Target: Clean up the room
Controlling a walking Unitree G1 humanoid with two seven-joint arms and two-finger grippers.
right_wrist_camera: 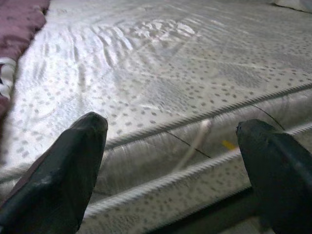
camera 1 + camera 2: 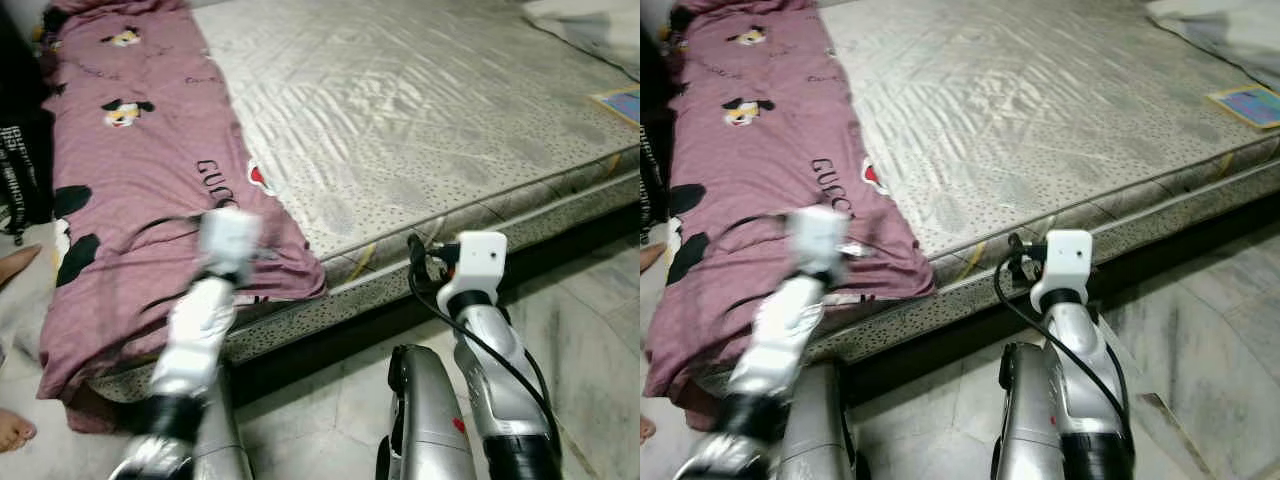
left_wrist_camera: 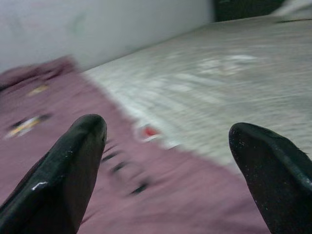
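Left gripper (image 3: 168, 161) spread wide above the mauve printed bedsheet (image 2: 150, 170); right gripper (image 1: 170, 170) also spread, empty. Sheet looks soft, light; I'd pinch its corner.

Left gripper (image 3: 168, 146) fingers spread wide, over blurred maroon blanket (image 3: 58, 126), pale mattress (image 3: 234, 83) beyond, perhaps a wall (image 3: 73, 29).

The left arm (image 2: 200, 330) is motion-blurred; a person's foot (image 2: 14, 430) is cut off at the edge.

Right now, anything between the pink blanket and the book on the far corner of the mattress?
No: bare mattress lies between the pink blanket and the book, seen in the left eye view.
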